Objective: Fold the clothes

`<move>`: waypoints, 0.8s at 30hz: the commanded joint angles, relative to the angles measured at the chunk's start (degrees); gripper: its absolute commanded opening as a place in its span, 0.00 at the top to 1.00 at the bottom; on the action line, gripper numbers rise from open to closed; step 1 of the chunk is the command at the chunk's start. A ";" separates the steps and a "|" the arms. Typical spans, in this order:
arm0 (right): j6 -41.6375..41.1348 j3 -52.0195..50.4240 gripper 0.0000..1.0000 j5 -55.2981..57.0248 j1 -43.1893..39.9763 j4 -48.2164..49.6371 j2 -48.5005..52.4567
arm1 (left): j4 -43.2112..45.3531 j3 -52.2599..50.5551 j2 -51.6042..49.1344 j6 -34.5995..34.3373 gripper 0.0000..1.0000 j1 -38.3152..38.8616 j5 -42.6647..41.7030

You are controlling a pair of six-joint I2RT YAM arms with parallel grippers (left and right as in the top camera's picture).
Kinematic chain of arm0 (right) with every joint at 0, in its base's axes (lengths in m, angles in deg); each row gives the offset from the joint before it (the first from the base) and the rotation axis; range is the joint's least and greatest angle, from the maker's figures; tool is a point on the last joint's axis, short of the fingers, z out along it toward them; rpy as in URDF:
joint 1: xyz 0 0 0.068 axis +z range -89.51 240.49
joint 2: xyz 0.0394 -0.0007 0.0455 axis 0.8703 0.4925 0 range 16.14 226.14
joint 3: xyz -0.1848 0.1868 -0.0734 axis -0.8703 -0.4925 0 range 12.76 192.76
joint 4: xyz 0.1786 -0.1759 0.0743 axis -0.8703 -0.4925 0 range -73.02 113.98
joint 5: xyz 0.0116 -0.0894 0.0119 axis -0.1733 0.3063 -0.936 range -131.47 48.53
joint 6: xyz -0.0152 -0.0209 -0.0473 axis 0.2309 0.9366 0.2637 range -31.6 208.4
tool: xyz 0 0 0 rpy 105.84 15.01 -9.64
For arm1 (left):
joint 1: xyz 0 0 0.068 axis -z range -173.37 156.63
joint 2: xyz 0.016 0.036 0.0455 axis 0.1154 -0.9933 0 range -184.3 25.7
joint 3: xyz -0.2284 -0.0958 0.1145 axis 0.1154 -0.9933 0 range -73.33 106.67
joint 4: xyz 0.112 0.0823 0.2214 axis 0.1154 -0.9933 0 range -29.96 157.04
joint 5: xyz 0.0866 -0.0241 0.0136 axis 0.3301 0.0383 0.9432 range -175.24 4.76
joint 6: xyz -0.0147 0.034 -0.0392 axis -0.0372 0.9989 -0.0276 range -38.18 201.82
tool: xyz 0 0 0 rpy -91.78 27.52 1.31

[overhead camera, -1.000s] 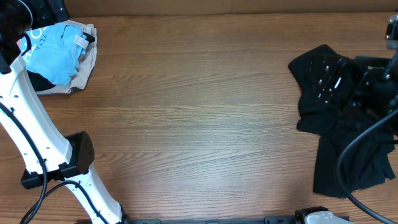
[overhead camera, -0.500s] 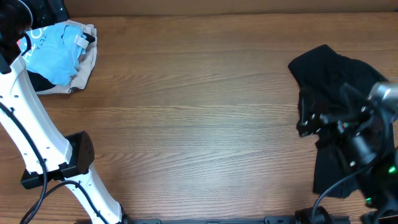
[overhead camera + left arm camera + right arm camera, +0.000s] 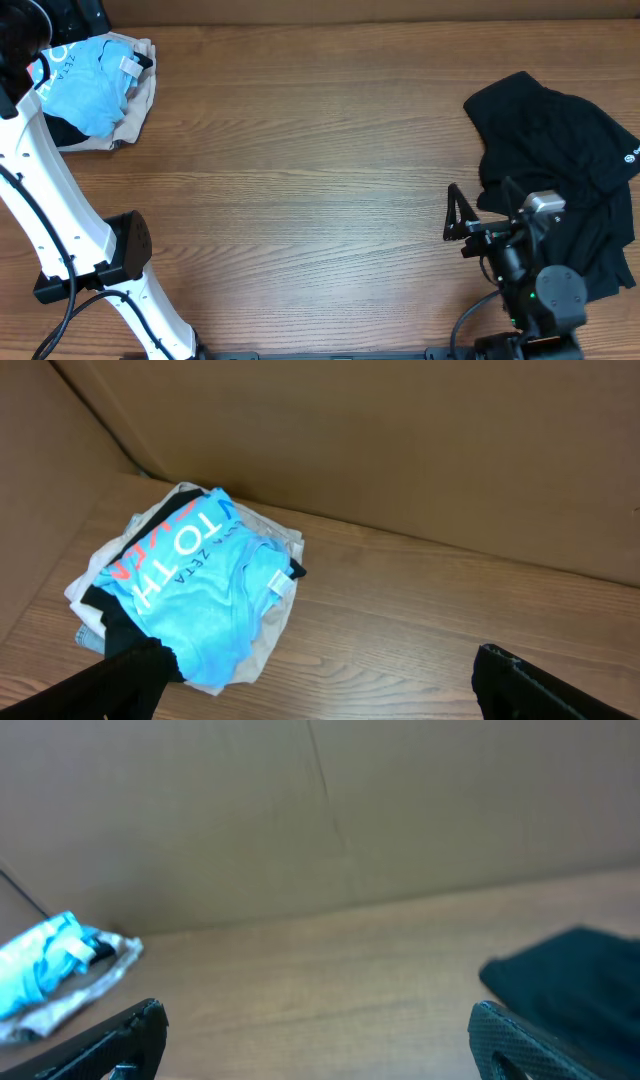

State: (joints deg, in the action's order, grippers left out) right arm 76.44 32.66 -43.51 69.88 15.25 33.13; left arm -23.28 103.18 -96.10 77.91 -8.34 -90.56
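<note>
A crumpled black garment lies at the right side of the table; its edge shows in the right wrist view. My right gripper is open and empty, just off the garment's left front edge, above bare wood. A stack of folded clothes with a light blue printed shirt on top sits at the far left corner. My left gripper is open and empty, hovering just in front of that stack.
A brown cardboard wall runs along the table's far edge. The left arm's white links stand along the left side. Bare wooden tabletop spans the middle between the stack and the black garment.
My right arm has pulled back toward the front edge and now covers less of the black garment. The garment stays in place, now partly uncovered. The left arm has not moved.
</note>
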 commanded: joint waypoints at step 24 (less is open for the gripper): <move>-0.04 -19.43 0.00 0.94 -2.71 19.06 -9.77 | 0.13 -0.15 -0.09 1.11 0.00 0.42 0.17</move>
State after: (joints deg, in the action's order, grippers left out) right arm 76.42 13.82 -42.94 67.54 32.99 24.11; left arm -23.26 103.18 -96.10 77.91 -8.34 -90.56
